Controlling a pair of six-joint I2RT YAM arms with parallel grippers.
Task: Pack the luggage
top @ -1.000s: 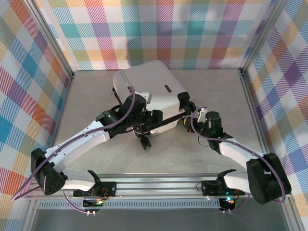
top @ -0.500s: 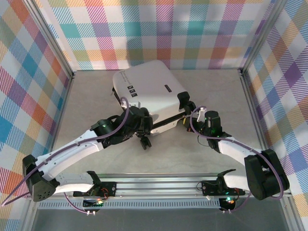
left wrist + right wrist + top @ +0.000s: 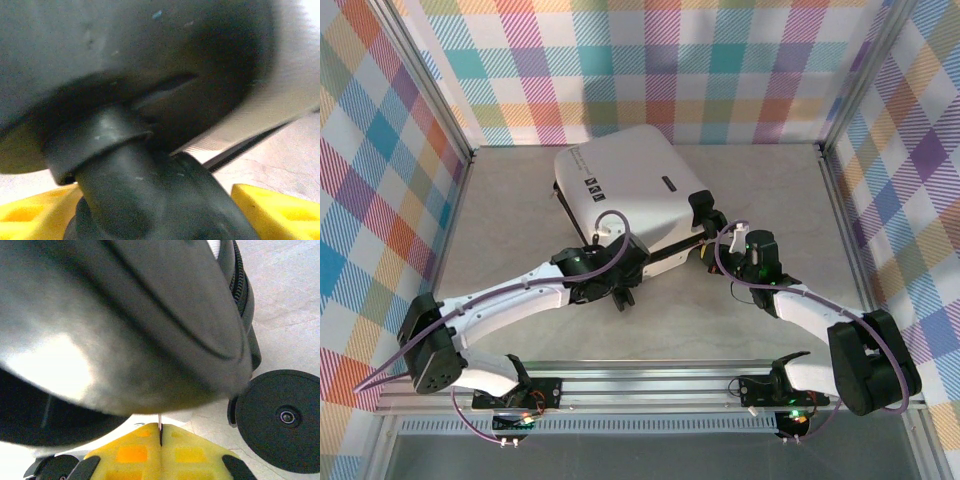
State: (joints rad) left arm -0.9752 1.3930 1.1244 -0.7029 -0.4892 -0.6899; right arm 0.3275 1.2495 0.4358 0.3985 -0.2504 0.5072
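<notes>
The luggage [image 3: 630, 185] is a white hard-shell suitcase lying closed at the back middle of the table. My left gripper [image 3: 619, 287] is at its front left corner. In the left wrist view its yellow fingers [image 3: 272, 207] stand apart on either side of a black wheel [image 3: 150, 200], under the dark shell [image 3: 125, 45]; whether they touch the wheel is unclear. My right gripper [image 3: 708, 252] is at the front right corner. Its yellow fingers [image 3: 192, 455] are pressed together on a thin pale tab [image 3: 159, 421] under the shell [image 3: 125, 315].
Another black wheel [image 3: 282, 417] sits just right of my right gripper. A metal frame and checked walls [image 3: 380, 200] close in the table on three sides. Bare grey tabletop [image 3: 700, 320] lies in front of the suitcase.
My left arm has dropped lower and its gripper has come down round the front left wheel, with the fingers a little closer together. The right arm has hardly moved.
</notes>
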